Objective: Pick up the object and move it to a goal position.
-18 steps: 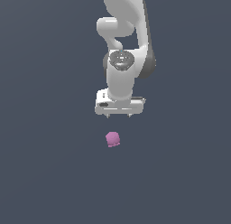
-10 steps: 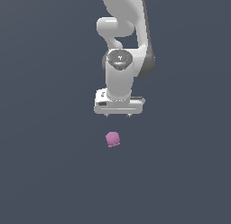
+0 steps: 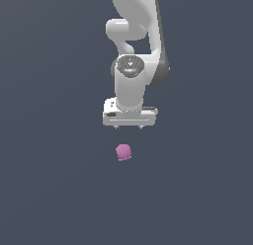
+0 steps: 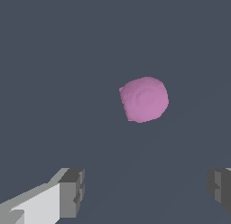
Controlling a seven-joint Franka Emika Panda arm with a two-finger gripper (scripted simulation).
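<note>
The object is a small pink-purple rounded lump [image 3: 123,152] lying on the dark grey floor, alone. My white gripper [image 3: 128,127] hangs above and a little behind it, pointing down, apart from it. In the wrist view the lump [image 4: 144,99] lies ahead of the gripper [image 4: 146,189], beyond the gap between the two fingers. One grey fingertip [image 4: 72,192] and the other at the frame edge stand far apart, so the gripper is open and empty.
The white arm [image 3: 133,46] rises behind the gripper toward the top of the exterior view. Flat dark grey floor [image 3: 49,189] lies all around the lump.
The gripper has moved down a little toward the lump. The lump has not moved.
</note>
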